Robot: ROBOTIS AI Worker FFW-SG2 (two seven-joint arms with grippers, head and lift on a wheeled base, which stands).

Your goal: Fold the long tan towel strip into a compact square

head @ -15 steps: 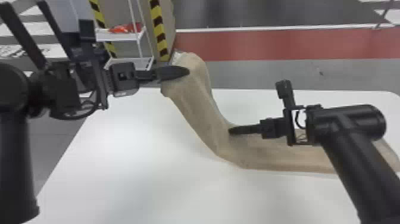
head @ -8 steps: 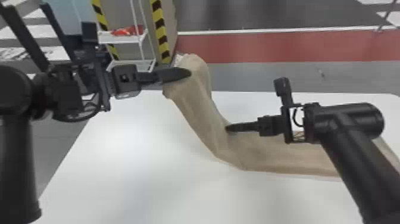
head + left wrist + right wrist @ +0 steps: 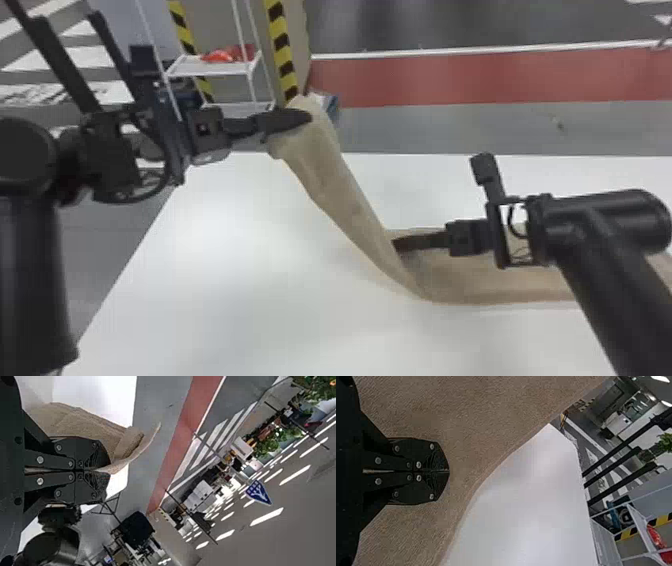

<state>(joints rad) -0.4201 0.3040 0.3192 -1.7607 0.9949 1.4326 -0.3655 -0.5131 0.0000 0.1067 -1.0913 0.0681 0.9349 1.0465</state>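
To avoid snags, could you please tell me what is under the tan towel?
White table shows right beside the towel; whatever its flat stretch covers is hidden. The left pincer holds one end up.

Right hand (image 3: 397, 244) lower in head view; towel (image 3: 340, 195) bend sharper, farther right.

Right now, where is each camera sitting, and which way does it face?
Head view: on the robot's head, facing forward and down at the white table and tan towel; both arms show, with left tool and right tool.
Left wrist view: on the left wrist, looking along its own tool, shut on the towel, and out across a red floor stripe.
Right wrist view: on the right wrist, looking along its own tool over towel and table towards white shelving.
The head view shares the stripe with the left wrist view.
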